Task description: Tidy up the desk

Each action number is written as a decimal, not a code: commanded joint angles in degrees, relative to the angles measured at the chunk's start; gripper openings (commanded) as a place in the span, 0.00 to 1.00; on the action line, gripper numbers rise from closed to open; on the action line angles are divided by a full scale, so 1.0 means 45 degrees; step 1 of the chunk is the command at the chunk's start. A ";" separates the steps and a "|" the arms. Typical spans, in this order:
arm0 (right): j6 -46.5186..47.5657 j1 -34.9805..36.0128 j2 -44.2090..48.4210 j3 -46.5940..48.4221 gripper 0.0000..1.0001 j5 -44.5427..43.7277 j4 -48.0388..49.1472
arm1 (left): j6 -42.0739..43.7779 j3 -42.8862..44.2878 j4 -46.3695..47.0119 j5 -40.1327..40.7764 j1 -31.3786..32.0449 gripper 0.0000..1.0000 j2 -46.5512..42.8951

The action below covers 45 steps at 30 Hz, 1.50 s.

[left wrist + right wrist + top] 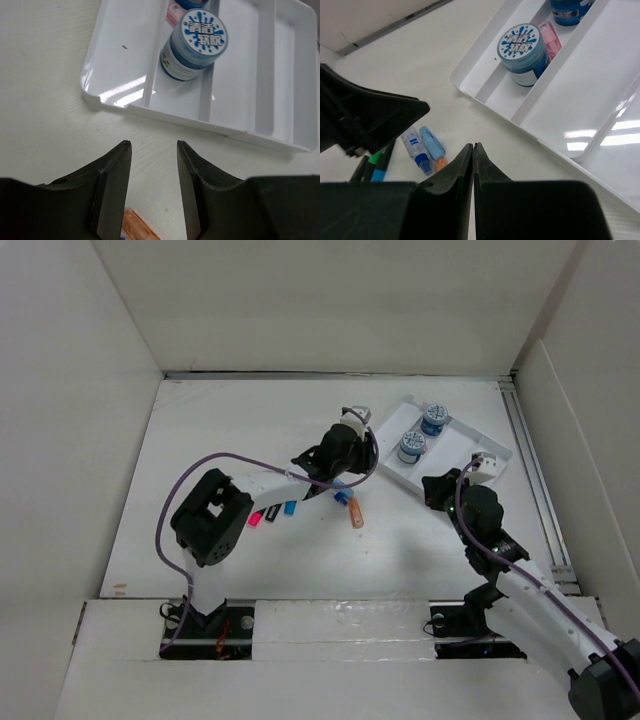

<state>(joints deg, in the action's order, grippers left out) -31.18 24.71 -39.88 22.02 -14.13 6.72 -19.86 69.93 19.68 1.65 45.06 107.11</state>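
The desk [230, 440] is a white tabletop between tall white panels. My left gripper [154, 145] hangs open over it with nothing between its fingers, just short of the near corner of a white compartmented tray [150, 107]. An orange pen-like item [140, 227] lies under its left finger. My right gripper [473, 146] is shut and empty, beside the tray's [555, 115] long edge. In the overhead view the left gripper [362, 445] is left of the tray [490, 448] and the right gripper [432, 486] is below it.
Two blue jars [434, 419] [411, 446] and a pink eraser [551, 40] sit in one tray compartment. On the desk lie a small spray bottle [417, 147], a blue cap [432, 142], the orange item [357, 515], markers [375, 165] and small blue [290, 508] and pink [254, 519] pieces.
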 commanded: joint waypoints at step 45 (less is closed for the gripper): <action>-0.0474 -0.2542 -1.1039 0.6022 0.56 0.1324 -0.0162 | -0.0685 0.2722 -0.0722 0.1410 -0.1361 0.38 0.1453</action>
<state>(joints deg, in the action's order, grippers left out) -32.08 12.51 -89.32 45.95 -7.16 4.91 -21.76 84.07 12.03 9.21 38.63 117.47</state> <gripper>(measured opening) 0.559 0.381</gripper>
